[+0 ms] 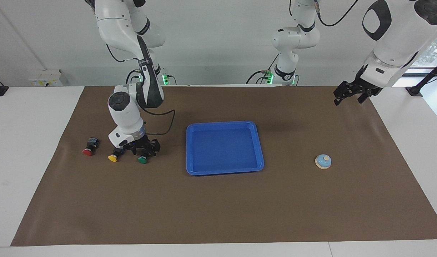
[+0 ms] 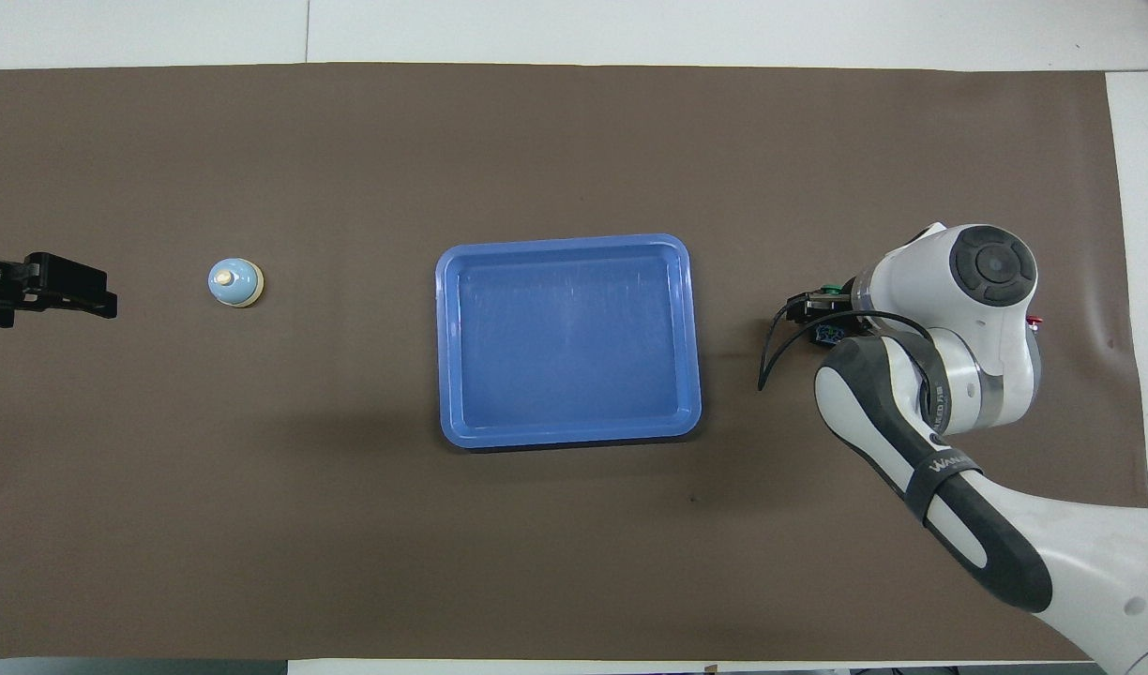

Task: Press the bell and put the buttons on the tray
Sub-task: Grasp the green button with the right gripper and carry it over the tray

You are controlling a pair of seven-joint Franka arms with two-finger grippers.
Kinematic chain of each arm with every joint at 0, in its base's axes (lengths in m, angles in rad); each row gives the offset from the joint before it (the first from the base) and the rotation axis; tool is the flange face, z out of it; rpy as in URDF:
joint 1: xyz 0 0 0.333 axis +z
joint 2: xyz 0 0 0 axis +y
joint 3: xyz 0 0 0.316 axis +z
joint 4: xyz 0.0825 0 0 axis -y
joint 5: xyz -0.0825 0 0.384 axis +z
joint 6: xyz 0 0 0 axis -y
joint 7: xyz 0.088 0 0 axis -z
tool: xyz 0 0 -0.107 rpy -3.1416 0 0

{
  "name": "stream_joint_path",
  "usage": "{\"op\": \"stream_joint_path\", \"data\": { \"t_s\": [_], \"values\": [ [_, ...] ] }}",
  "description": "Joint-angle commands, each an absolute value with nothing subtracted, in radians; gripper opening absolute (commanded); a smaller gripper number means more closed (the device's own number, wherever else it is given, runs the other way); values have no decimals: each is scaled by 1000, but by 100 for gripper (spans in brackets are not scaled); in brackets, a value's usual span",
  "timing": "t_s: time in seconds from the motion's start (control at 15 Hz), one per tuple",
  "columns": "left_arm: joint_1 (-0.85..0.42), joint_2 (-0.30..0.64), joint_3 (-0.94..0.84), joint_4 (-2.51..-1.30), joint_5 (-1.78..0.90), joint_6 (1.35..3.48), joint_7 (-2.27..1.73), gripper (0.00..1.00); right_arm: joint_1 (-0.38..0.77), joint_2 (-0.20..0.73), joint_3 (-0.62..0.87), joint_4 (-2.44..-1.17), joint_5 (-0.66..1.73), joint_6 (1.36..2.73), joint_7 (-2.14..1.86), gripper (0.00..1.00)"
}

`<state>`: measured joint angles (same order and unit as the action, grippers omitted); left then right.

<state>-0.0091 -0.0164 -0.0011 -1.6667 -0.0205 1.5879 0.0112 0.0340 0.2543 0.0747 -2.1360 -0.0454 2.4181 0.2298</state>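
Note:
Three buttons lie in a row toward the right arm's end of the table: red (image 1: 88, 151), yellow (image 1: 112, 157) and green (image 1: 142, 160). My right gripper (image 1: 144, 150) is down at the table, set over the green button's black body. In the overhead view the right gripper (image 2: 823, 314) and wrist cover most of the buttons; only a bit of green cap (image 2: 827, 289) and a bit of red cap show. The blue tray (image 1: 222, 123) sits mid-table with nothing in it. The bell (image 1: 323, 161) stands toward the left arm's end. My left gripper (image 1: 348, 98) hangs open in the air, apart from the bell.
A brown mat (image 1: 218, 207) covers the table, with white tabletop around it. A black cable (image 1: 166, 121) loops from the right wrist toward the tray. Bare mat lies between the tray (image 2: 565, 241) and the bell (image 2: 234, 282).

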Motion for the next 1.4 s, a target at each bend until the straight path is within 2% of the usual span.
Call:
{"op": "stream_joint_path", "data": {
  "t_s": [0.0,0.07,0.27,0.47,0.86,1.2,1.33],
  "values": [
    [-15,-20,5,-1658,-31,1568,61,100,37,255,80,-2141,-66,2419,250,16],
    [-15,-20,5,-1658,-31,1568,66,100,38,253,80,-2138,-66,2415,250,0],
    [-15,-21,5,-1660,-31,1568,58,100,49,249,80,-2126,-66,2392,247,0],
    [-5,-35,8,-1660,-29,1566,57,100,54,241,81,-2067,-67,2309,242,0],
    [-5,-37,11,-1660,-29,1566,57,100,221,239,81,-1922,-61,2148,360,0],
    [-3,-37,12,-1660,-29,1566,57,100,339,245,84,-1919,-43,2171,437,0],
    [-3,-37,11,-1660,-29,1566,57,100,392,268,83,-1931,-44,2225,472,0]
  ]
}}
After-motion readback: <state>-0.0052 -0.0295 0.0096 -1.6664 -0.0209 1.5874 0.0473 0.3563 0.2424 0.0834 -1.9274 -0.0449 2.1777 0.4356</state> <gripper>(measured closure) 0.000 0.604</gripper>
